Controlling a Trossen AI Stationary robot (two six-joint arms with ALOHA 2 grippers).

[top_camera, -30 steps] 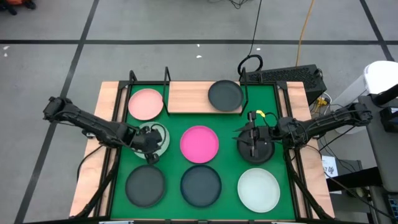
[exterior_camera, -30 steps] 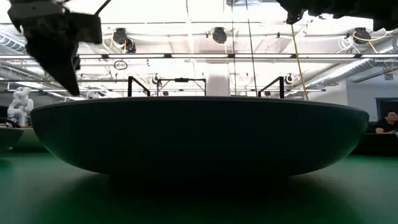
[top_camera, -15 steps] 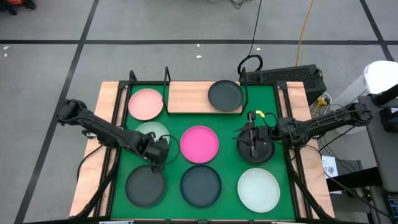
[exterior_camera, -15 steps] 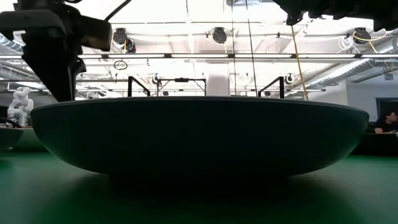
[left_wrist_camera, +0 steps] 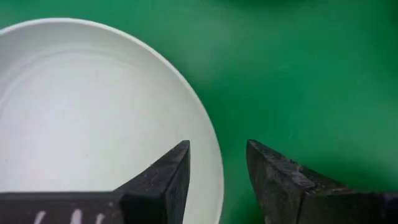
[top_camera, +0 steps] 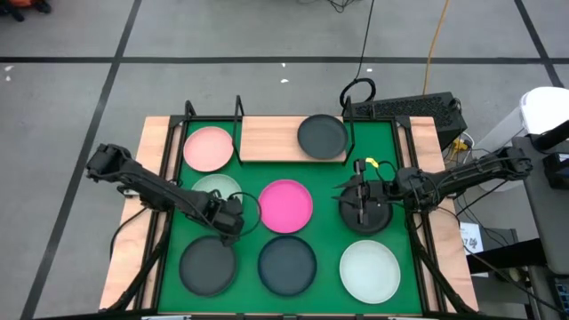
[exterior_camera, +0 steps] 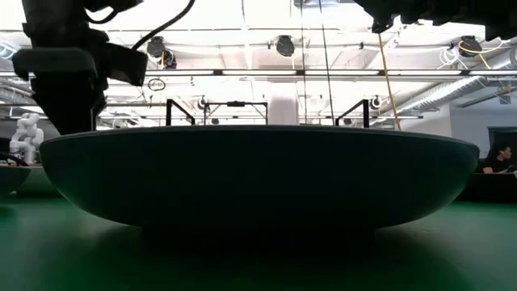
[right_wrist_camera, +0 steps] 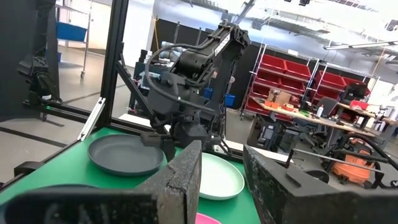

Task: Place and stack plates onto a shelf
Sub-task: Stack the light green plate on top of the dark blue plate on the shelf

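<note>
Left gripper (left_wrist_camera: 217, 163) open, fingers astride the pale green plate's (left_wrist_camera: 93, 118) right rim, bare green mat (left_wrist_camera: 311, 74) beyond. Right gripper (top_camera: 363, 206) open above a dark plate (top_camera: 365, 216) near the table's right edge.

The desk (top_camera: 253, 173) has a green mat on top and light wooden border strips (top_camera: 156, 142) along its sides. It stands on a grey floor (top_camera: 80, 107) marked with dark lines. Behind the desk's far right corner lies a large black piece of equipment, with a coiled black cable (top_camera: 357, 90) just beside it and a yellow cable (top_camera: 435, 40) running away across the floor. In the room beyond, red storage shelving (right_wrist_camera: 283, 78) lines a wall, and a person (exterior_camera: 502, 158) sits at the far right.
</note>
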